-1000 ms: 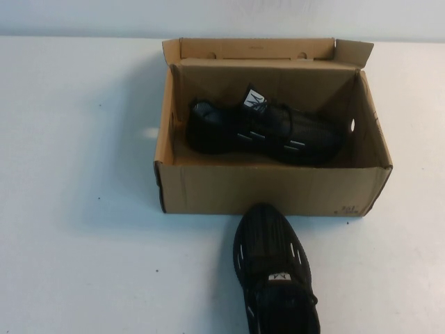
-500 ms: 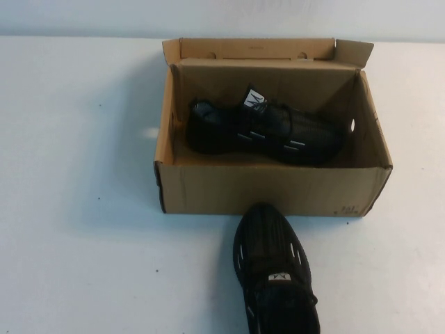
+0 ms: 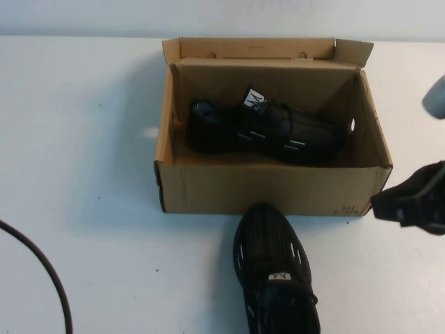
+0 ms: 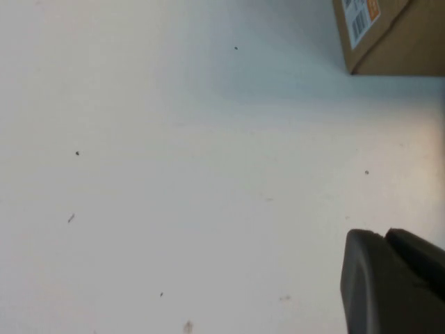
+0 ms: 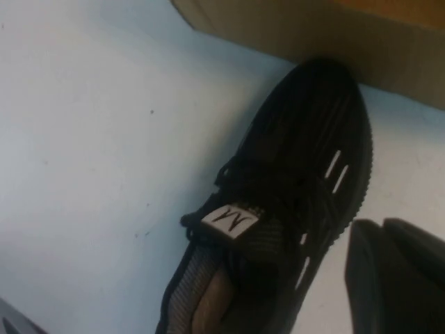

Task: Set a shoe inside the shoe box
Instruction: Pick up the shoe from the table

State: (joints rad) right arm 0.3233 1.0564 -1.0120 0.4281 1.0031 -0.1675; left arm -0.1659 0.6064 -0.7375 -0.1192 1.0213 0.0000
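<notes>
The brown cardboard shoe box [image 3: 271, 189] stands open at the middle of the table, its lid flap folded back. One black shoe [image 3: 264, 129] lies on its side inside the box. A second black shoe [image 3: 274, 268] stands on the table just in front of the box, toe touching the front wall; it also shows in the right wrist view [image 5: 292, 202]. My right gripper [image 3: 410, 202] hovers at the right edge by the box's front right corner, shut and empty [image 5: 382, 226], beside that shoe. My left gripper [image 4: 386, 236] is shut and empty over bare table, outside the high view.
A black cable [image 3: 49, 278] curves across the table's front left corner. A box corner with a label [image 4: 396, 35] shows in the left wrist view. The box wall [image 5: 313, 28] lies behind the shoe's toe in the right wrist view.
My right gripper has come into the high view at the right edge. A black cable has appeared at the front left. The shoes and the box have not moved.
</notes>
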